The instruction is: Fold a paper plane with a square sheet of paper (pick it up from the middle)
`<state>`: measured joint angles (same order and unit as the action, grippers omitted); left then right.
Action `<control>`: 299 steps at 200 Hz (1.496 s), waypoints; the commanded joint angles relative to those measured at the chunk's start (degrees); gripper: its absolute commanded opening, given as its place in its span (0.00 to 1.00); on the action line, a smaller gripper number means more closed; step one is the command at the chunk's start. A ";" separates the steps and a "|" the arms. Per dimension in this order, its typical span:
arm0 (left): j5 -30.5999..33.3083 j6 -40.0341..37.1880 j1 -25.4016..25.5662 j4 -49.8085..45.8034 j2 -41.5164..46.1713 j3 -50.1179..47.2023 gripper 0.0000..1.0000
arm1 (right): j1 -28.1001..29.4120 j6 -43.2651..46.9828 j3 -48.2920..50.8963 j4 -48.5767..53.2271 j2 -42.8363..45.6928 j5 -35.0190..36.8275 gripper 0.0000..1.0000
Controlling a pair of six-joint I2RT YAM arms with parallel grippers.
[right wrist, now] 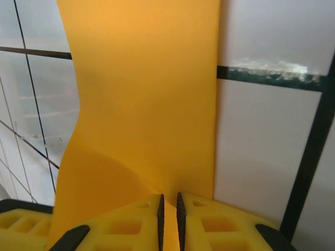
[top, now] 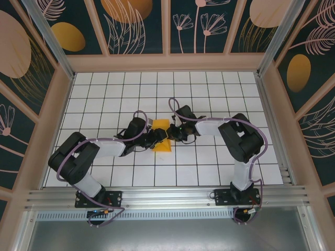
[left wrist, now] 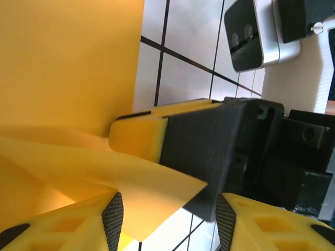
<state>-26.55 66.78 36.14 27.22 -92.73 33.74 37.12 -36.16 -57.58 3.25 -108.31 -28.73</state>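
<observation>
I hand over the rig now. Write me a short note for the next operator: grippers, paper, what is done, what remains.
Left gripper: open, jaws on either side of a raised flap of the paper, not clamping it.
Right gripper: slightly open at the paper, not clamping it.
Paper: at the middle of the table, between both grippers, bent and partly lifted, not flat.
Done: paper grasped, folded to a strip about half its width.
Left: the creases; no plane shape yet.

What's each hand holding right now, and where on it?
The right hand is slightly open at the paper, not pinching it; the left hand is open, gripping nothing.
</observation>
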 commanded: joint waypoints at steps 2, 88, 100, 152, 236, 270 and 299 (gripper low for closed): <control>1.04 0.64 0.36 3.19 -1.14 1.15 0.53 | -1.07 -0.49 1.49 0.94 2.51 -2.92 0.21; 2.51 -0.90 0.28 1.36 -1.40 0.94 0.37 | -3.81 -0.42 5.04 -0.69 9.82 -2.68 0.22; 2.53 -1.07 0.33 0.97 -1.44 0.90 0.36 | -4.01 -0.31 5.73 -1.26 10.62 -2.65 0.22; 2.82 -2.75 0.31 -2.58 -1.49 0.97 0.29 | -4.08 1.75 6.97 -3.22 12.14 -5.46 0.30; 2.00 -3.50 0.35 -3.10 -2.22 1.16 0.25 | -2.51 4.52 4.10 -2.93 9.13 -6.95 0.37; 1.71 -3.77 0.33 -3.32 -2.11 1.07 0.24 | -1.97 5.27 2.51 -2.44 6.83 -7.41 0.36; 1.58 -3.94 0.29 -3.36 -2.08 0.93 0.23 | -1.80 5.31 2.22 -2.89 5.41 -7.96 0.30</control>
<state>-24.67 64.51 36.14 25.04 -94.30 33.78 34.74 -32.14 -53.93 0.60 -101.32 -35.07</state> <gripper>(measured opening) 0.232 0.307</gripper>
